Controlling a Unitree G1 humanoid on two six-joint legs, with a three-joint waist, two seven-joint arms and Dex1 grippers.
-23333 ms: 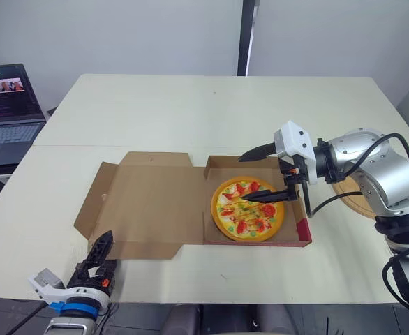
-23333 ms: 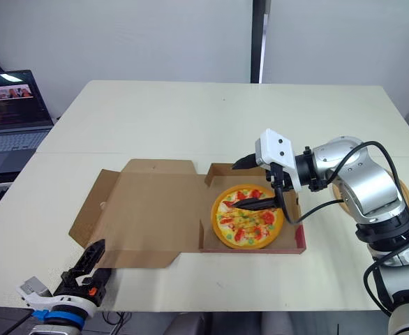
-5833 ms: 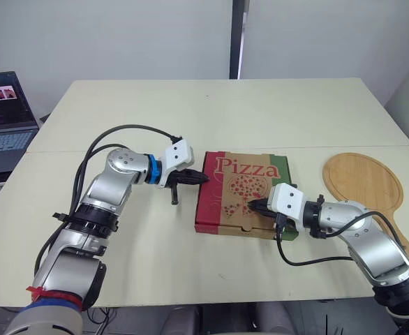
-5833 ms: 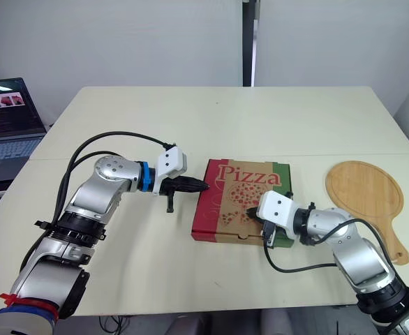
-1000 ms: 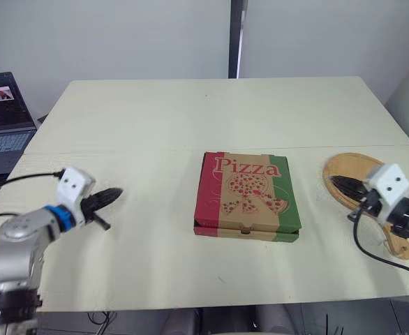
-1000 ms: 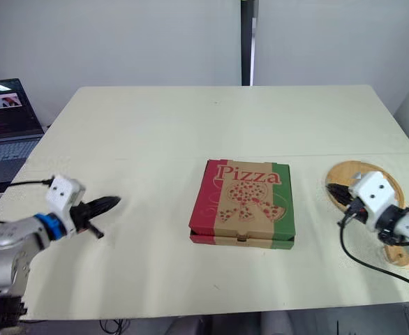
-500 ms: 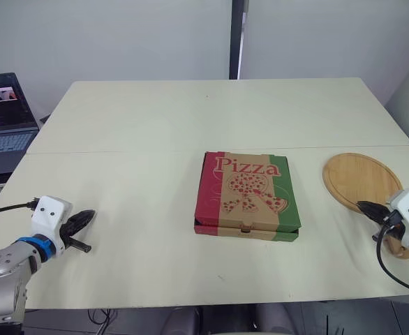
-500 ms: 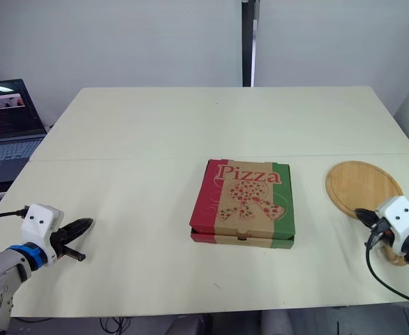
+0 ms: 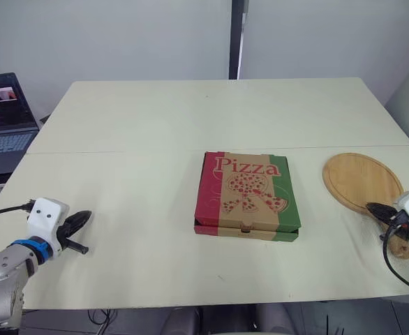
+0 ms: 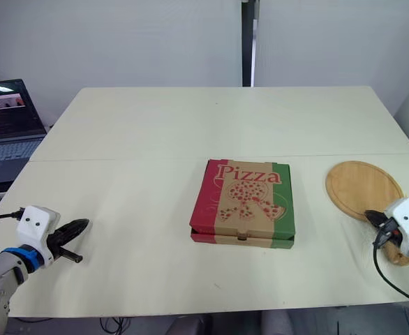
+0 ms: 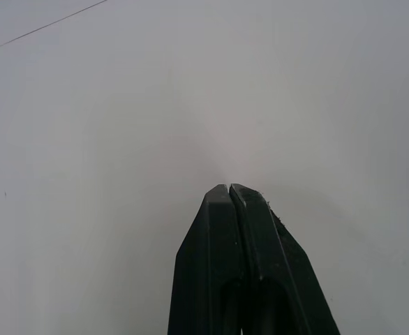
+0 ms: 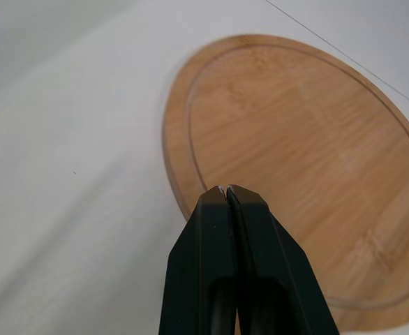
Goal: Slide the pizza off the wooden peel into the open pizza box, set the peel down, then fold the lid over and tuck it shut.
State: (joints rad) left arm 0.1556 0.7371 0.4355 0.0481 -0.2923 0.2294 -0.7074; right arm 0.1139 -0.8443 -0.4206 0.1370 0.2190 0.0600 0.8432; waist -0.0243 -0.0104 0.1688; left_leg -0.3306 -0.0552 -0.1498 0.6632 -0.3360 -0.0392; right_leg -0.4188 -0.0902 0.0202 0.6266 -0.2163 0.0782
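Now the closed pizza box [image 9: 247,193] lies near the wooden peel [image 9: 360,179].

room: pale walls [image 9: 121,35] | dark vertical strip [image 9: 235,38]; furniture: cream table [image 9: 211,112]; laptop [image 9: 5,115] at left, screen lit

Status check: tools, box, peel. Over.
Left tool shut, empty, over table. Right tool shut, empty, at peel edge. Pizza box closed, lid flat. Nothing blocking.
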